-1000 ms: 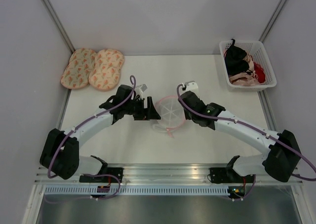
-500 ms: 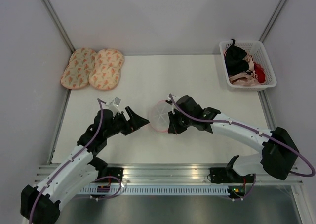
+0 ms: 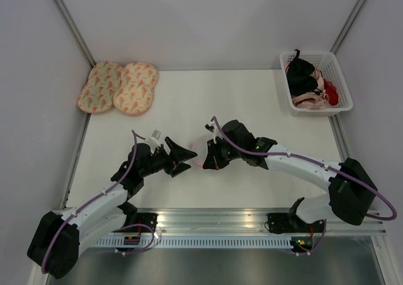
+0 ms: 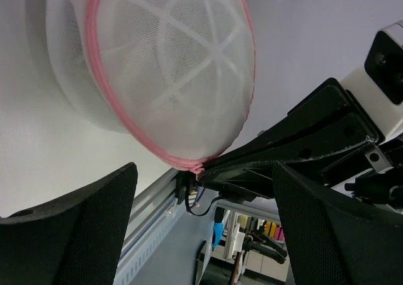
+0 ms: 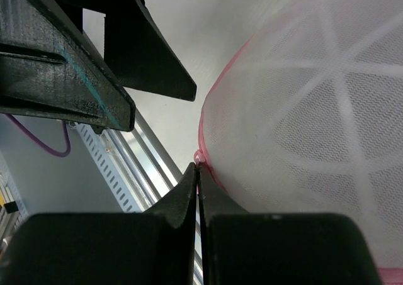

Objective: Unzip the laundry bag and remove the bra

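Top external, white table (image 3: 208,96), grey walls (image 3: 208,21), corner basket (image 3: 322,111), laundry bag (image 4: 170,65) mid-table

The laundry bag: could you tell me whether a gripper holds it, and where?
The right gripper pinches the laundry bag at its pink rim; the left gripper holds nothing.

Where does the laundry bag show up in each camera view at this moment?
Top external: the laundry bag is at table centre, mostly hidden beside the right gripper.
Left wrist: laundry bag fills the upper left, ribs showing.
Right wrist: laundry bag fills the right side.
Shared landmark: the right gripper pinching the bag's pink edge.
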You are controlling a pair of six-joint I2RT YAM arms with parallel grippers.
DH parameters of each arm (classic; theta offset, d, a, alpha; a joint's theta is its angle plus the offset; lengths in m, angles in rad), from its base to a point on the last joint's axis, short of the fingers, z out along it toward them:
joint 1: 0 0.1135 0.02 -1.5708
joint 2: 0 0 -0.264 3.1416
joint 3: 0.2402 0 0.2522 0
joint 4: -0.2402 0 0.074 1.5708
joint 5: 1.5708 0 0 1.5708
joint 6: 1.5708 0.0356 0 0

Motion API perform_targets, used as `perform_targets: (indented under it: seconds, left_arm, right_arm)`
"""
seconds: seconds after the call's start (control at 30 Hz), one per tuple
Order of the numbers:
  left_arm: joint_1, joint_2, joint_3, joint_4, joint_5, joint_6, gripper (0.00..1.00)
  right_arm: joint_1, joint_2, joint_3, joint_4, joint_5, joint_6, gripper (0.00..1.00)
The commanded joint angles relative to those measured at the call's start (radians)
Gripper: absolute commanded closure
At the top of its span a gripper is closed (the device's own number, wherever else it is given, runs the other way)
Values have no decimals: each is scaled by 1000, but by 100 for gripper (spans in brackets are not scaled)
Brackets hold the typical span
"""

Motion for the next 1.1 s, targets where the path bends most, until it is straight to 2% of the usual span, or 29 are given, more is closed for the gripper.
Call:
perform_targets:
  seconds: [0.0,0.07,0.2,0.33,0.43,0.5,0.6,0.63,0.7,0.73,0.9,1.03,1.07]
  left_arm:
    - [-25,52,14,131,-16,-70,9]
    - [-37,134,36,151,22,-73,9]
    - [-54,265,31,293,148,-150,10]
    - [-60,294,39,252,131,-137,10]
    - [-60,281,13,270,59,-157,14]
    - [-60,280,7,287,7,-164,23]
    - [-60,303,25,301,-25,-136,59]
    - [-58,310,30,295,-25,-130,81]
    - [-60,333,37,298,-19,-124,93]
    - [-60,337,37,298,-17,-124,97]
    - [-55,331,40,280,-24,-96,98]
    - [-32,297,76,186,-22,-20,98]
    - [-19,275,86,157,-19,29,98]
  right_arm:
    - [5,-19,-12,48,-11,10,100]
    - [4,-27,-11,50,0,11,100]
    - [5,-30,-9,53,15,8,100]
    - [4,-33,-9,57,18,8,100]
    - [4,-45,-15,63,4,11,99]
    - [4,-53,-22,65,-9,7,99]
    - [5,-67,-31,53,-16,-4,100]
    - [5,-71,-31,48,-16,-5,100]
    - [4,-84,-34,33,-8,-10,100]
    - [4,-87,-38,30,-7,-13,100]
    - [4,-70,-28,-54,-11,-47,100]
    - [4,-50,-9,-176,53,-96,99]
    - [5,-45,-5,-240,113,-116,100]
